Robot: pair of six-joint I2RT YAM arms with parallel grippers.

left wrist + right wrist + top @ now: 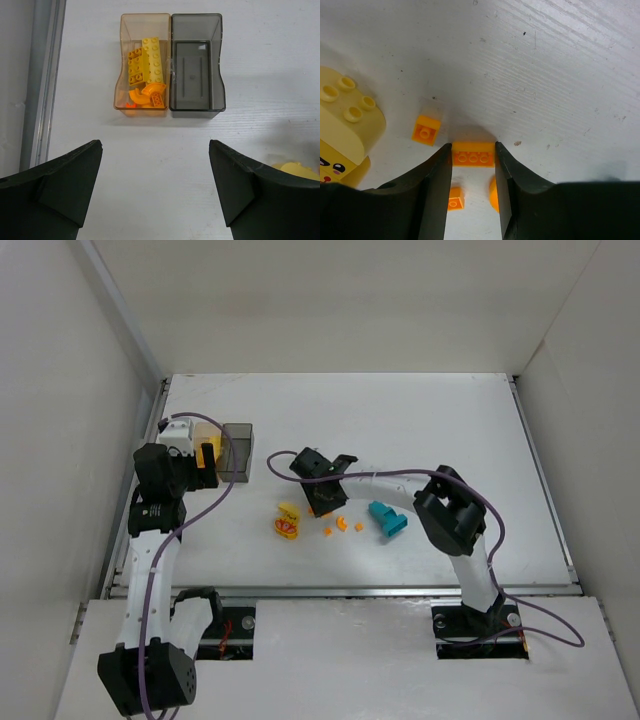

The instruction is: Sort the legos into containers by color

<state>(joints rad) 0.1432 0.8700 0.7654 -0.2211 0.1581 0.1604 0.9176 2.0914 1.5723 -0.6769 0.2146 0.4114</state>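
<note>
Right claw (472,149) clenched on an orange three-stud brick (473,156): the brick sits crosswise between the fingers (432,195), one end against each, down at the tabletop (545,75). Can't tell if it's off the surface. Beside it in the wrist view is a one-stud orange brick (426,129), clear of the finger. Two more orange bits show in the gap between the fingers: a small square one (454,198) and a rounded one (492,196) partly hidden by a finger. A yellow rounded piece (345,125) with studs on top and a printed face lies at the frame edge. From the top view, the right claw (322,502) is mid-tabletop, nearer the near edge. The yellow piece has red marks and sits just beside the claw on the left-edge side. Loose orange bits (342,524) lie just nearside of the claw, and the teal block (388,519) is next toward the right edge, near them. Left claw (155,147) is released, jaws wide apart, nothing between them, close to the left edge about mid-depth. Both containers are ahead of it in its wrist view, side by side and touching. The amber box (142,19) holds a pale yellow long brick (152,60), darker yellow bricks (134,67) and orange curved pieces (145,95). The grey box (196,20) is on the side toward the right edge.
</note>
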